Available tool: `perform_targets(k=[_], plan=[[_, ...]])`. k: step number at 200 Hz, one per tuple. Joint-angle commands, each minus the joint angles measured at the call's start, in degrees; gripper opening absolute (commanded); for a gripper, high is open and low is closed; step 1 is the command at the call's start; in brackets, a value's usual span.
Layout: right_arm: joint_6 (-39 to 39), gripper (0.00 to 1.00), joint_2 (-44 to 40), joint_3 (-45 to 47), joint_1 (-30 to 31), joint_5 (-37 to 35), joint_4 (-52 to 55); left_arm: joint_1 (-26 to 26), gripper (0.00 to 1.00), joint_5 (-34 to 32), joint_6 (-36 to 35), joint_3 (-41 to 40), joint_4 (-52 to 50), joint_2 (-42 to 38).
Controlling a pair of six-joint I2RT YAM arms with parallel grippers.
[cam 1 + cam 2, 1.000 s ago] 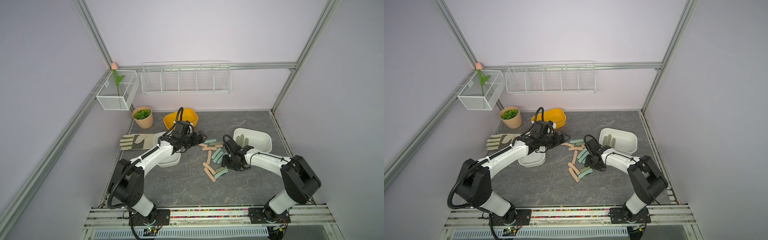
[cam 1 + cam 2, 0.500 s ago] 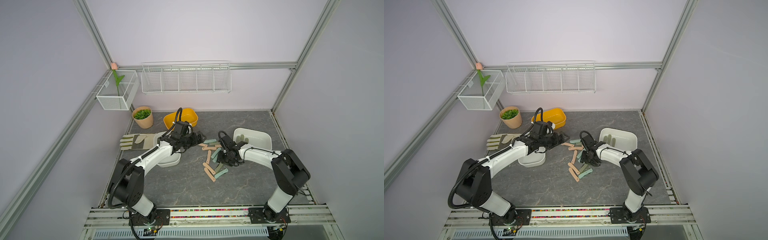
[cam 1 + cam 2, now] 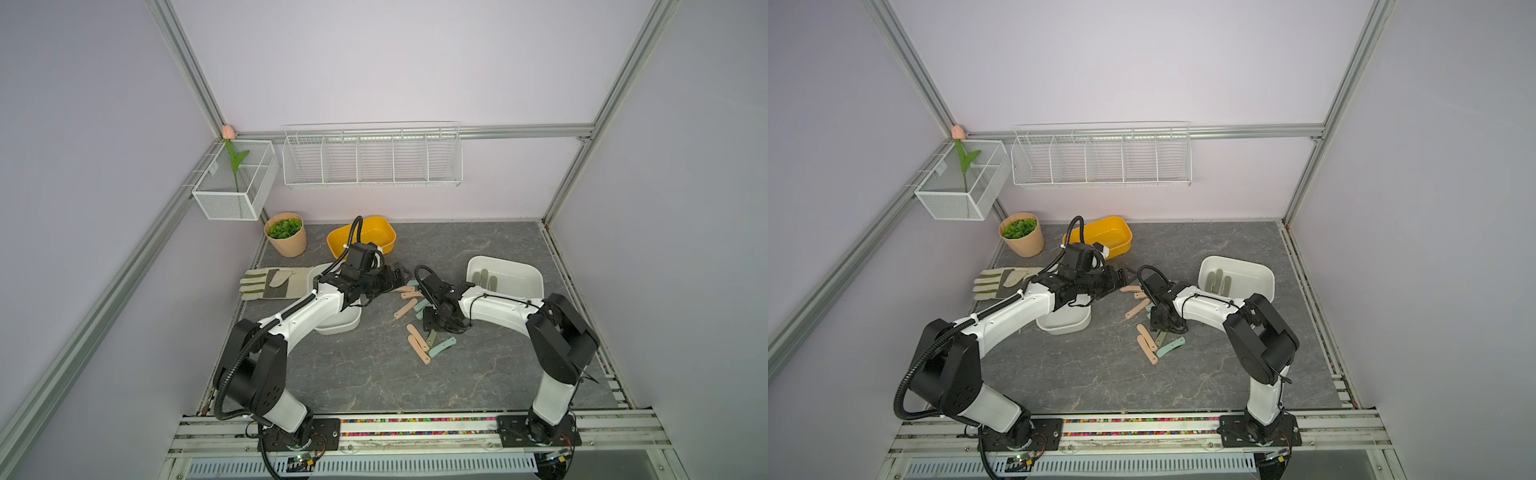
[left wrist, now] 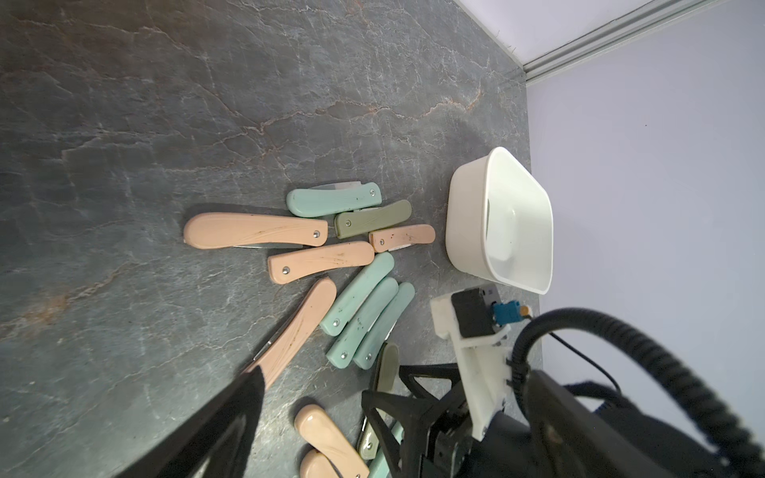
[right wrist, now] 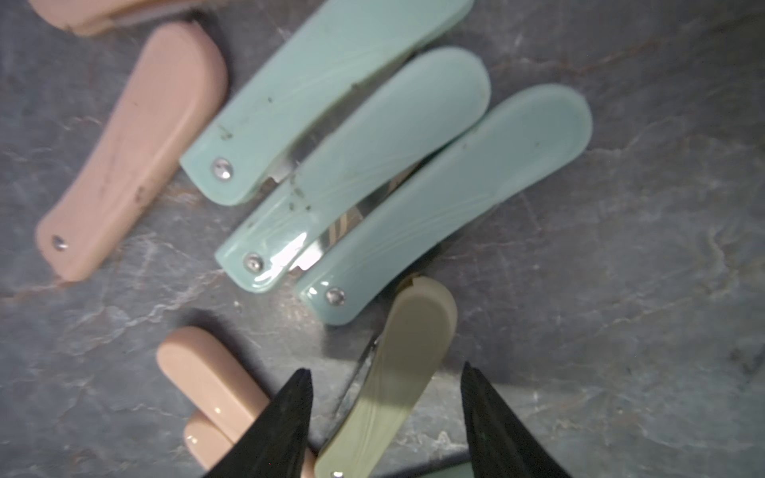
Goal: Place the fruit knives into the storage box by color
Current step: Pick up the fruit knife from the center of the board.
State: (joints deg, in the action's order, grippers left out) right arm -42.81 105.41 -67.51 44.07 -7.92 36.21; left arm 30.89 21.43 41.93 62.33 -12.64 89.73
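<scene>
Peach-pink, mint and olive fruit knives [image 4: 321,260] lie scattered mid-table, between my two grippers. In the right wrist view my right gripper [image 5: 387,397] is open and straddles an olive knife [image 5: 410,339] lying flat, with a gap on each side of it. Three mint knives [image 5: 397,136] lie side by side just beyond it. In both top views my left gripper [image 3: 397,276] [image 3: 1121,278] hovers open and empty at the pile's left end. Both of its fingers [image 4: 223,422] show in the left wrist view. The white storage box [image 3: 536,282] at right holds olive knives [image 3: 484,278].
A second white box [image 3: 340,328] sits under my left forearm, and a yellow box [image 3: 386,232] stands behind it. A work glove [image 3: 270,284] and a potted plant [image 3: 286,245] are at the back left. Wire baskets [image 3: 372,160] hang on the wall.
My right gripper has swung left from beside the white storage box to the olive knife in the pile. The left arm has barely moved.
</scene>
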Motion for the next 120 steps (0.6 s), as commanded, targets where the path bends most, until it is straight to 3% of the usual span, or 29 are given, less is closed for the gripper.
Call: perform_targets(k=[1,53,120], plan=[[0.2,0.62,2.2,-1.3,1.7,-5.8,5.9,-0.4,0.99,0.6,0.6,-0.8,1.5,-1.2],[0.5,0.61,2.7,-0.7,2.1,-7.8,6.9,-0.4,0.99,0.7,1.1,-1.1,2.0,-1.5],[2.5,0.5,-1.2,4.6,-2.5,-7.3,4.6,-0.3,0.99,0.8,1.4,-1.5,2.3,-1.9]])
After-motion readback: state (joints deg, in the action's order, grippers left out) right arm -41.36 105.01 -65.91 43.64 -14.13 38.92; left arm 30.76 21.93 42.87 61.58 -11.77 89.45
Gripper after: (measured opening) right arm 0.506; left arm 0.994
